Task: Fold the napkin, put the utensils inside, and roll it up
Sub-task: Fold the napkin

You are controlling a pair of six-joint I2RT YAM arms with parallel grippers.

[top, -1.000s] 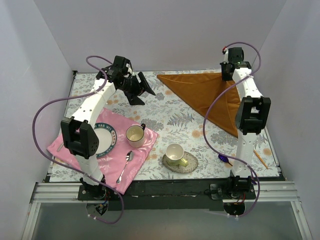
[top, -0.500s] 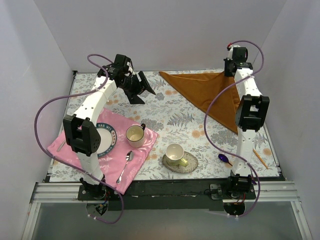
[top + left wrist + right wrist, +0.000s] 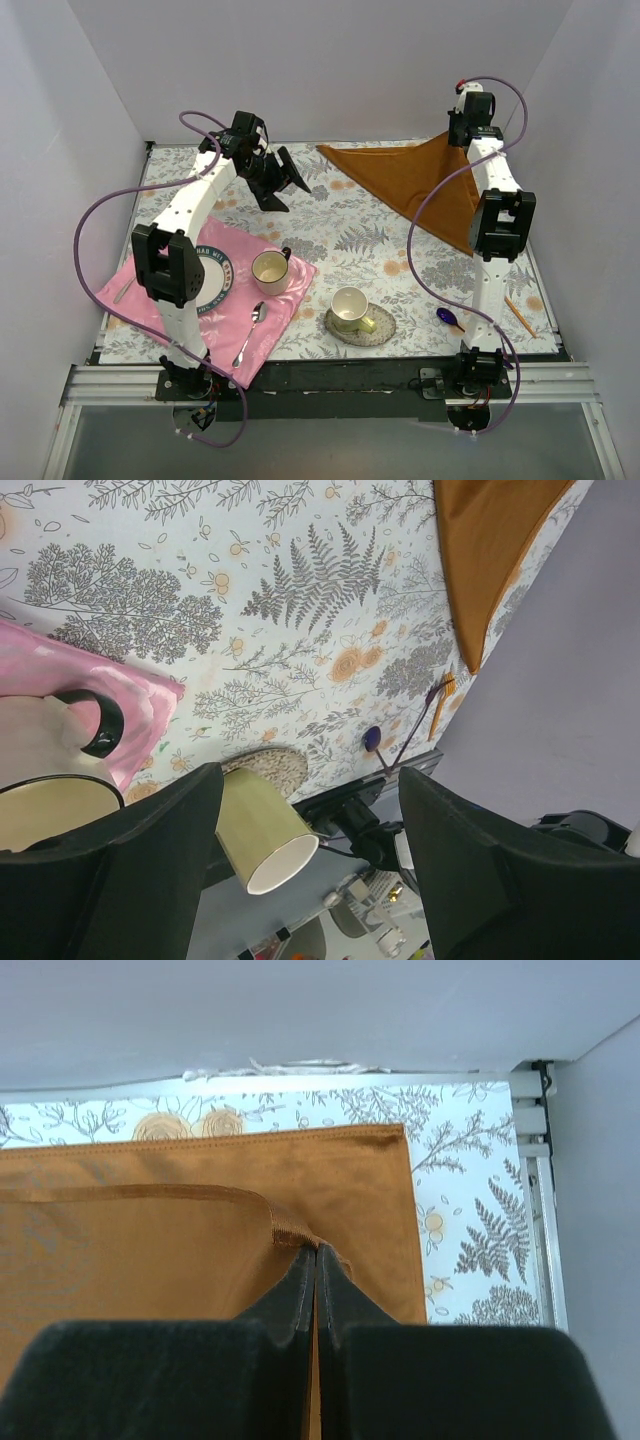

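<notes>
Right pincer [image 3: 317, 1252] pinching napkin [image 3: 150, 1250] corner | left pincer [image 3: 279, 179] wide | floral tablecloth [image 3: 370, 240] | pale walls [image 3: 320, 60]

The floral table [image 3: 350, 235] bears the napkin [image 3: 400, 180], pink cloth [image 3: 215, 338], round mat [image 3: 382, 326], blue spoon [image 3: 447, 317] and seemingly an orange fork [image 3: 519, 317]

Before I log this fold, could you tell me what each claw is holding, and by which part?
The right claw pinches the napkin by a folded-over corner; the left claw is open, holding nothing.
</notes>
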